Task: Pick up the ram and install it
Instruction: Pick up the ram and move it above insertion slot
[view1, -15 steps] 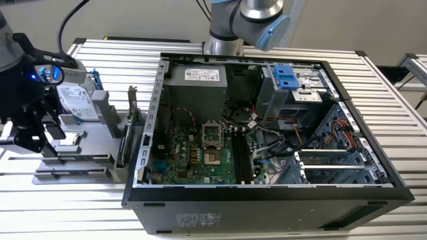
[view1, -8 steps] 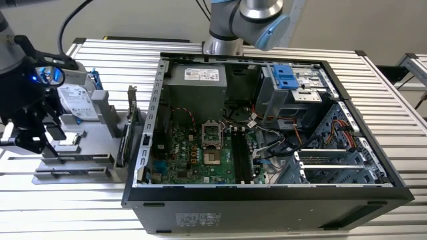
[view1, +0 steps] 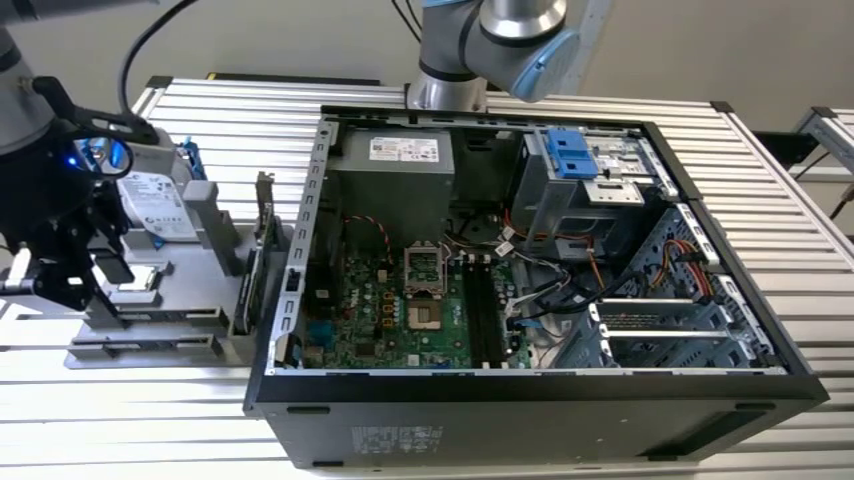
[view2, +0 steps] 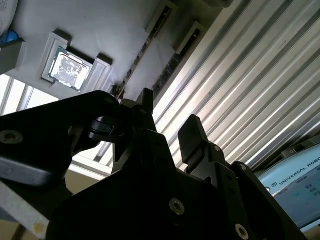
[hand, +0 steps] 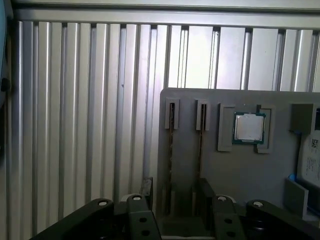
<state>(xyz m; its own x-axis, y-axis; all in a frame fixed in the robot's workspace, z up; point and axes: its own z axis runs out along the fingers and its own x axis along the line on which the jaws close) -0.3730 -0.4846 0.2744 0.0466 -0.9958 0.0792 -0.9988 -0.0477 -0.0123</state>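
Gripper (hand: 176, 187) hangs over the grey parts holder (hand: 240, 175), jaws apart, nothing held. The ram (hand: 171, 150) stands edge-up in a slot near the holder's rim, lined up w/ the gap, prob so the fingers (hand: 148, 187) can straddle it

Ribbed silver metal table top (view1: 227, 110), brushed and softly reflective along its ridges. On it lies a black computer case (view1: 534, 400) of matt painted sheet metal, holding a green circuit board (view1: 360, 300) with a faint sheen. A grey parts holder (hand: 240, 175) looks like smooth matt plastic; its square processor chip (hand: 248, 127) has a bright, lightly scuffed metal lid. The black gripper (view2: 167, 120) is matt, with duller metal screw heads (view2: 174, 206).
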